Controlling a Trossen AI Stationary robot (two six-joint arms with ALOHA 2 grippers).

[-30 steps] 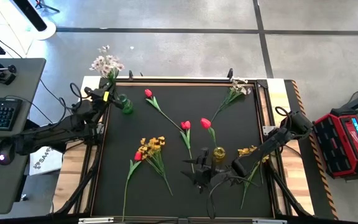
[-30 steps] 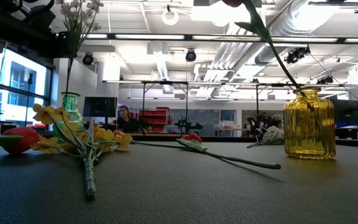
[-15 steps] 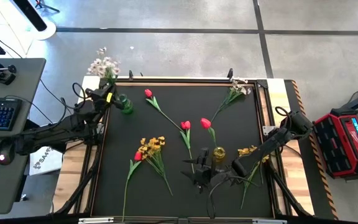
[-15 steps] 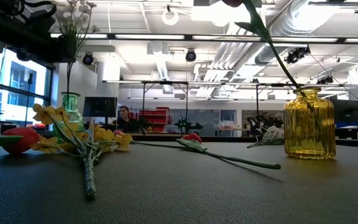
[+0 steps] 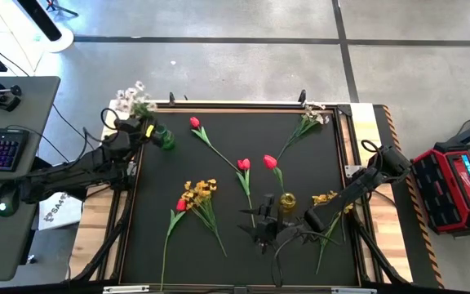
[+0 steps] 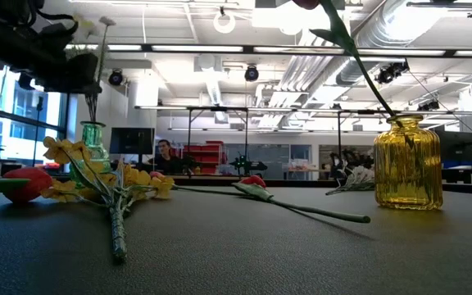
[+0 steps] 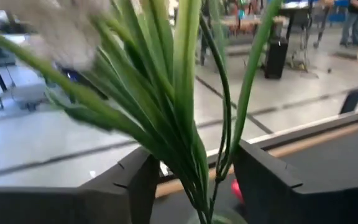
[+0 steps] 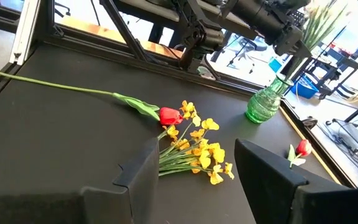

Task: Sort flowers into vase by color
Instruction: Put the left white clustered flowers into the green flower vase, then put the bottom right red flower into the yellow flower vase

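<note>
The left gripper hangs at the table's far left corner, its fingers open around a sprig of white flowers whose stems reach down into the small green vase. The left wrist view shows the green stems loose between the two dark fingers.

The right gripper waits low near the front right, fingers spread and holding nothing, beside a yellow bunch.

A yellow vase already holds one red tulip. Three more tulips, another yellow bunch and a second white sprig lie loose on the black mat.

The likely trouble: the green vase looks light and narrow (and stands close to the mat's edge). A sideways pull on the tilted stems could tip it over, or the top-heavy sprig could topple out.
</note>
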